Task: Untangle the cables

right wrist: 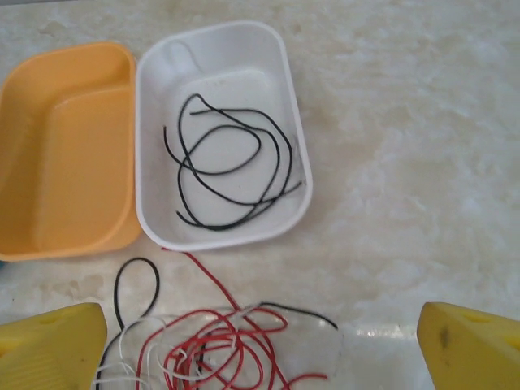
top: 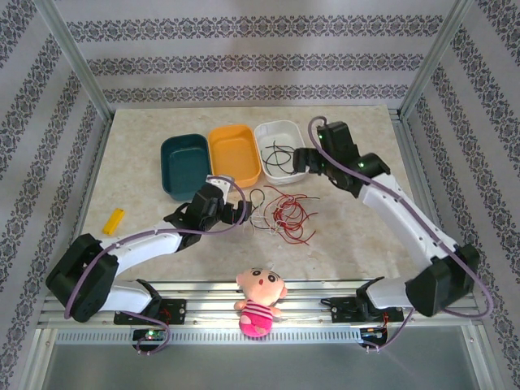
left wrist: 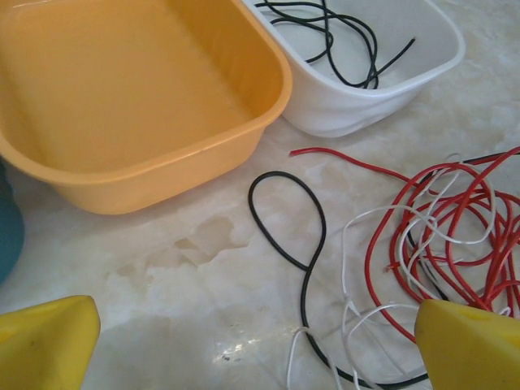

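Note:
A tangle of red, white and black cables [top: 280, 213] lies on the table in front of the trays. In the left wrist view a black loop [left wrist: 284, 219] and white strands [left wrist: 357, 244] run beside the red coils [left wrist: 455, 227]. My left gripper [top: 237, 214] hovers open at the tangle's left edge, its yellow fingertips [left wrist: 45, 341] wide apart with nothing held. Two black cables lie curled inside the white tray [right wrist: 302, 154]. My right gripper [top: 299, 161] hangs open over that tray's near right side, holding nothing.
An orange tray [top: 234, 153] and a teal tray [top: 185, 166] stand left of the white tray [top: 282, 130]. A yellow block [top: 114, 220] lies at the table's left. A plush doll [top: 258, 301] sits on the rail at the near edge.

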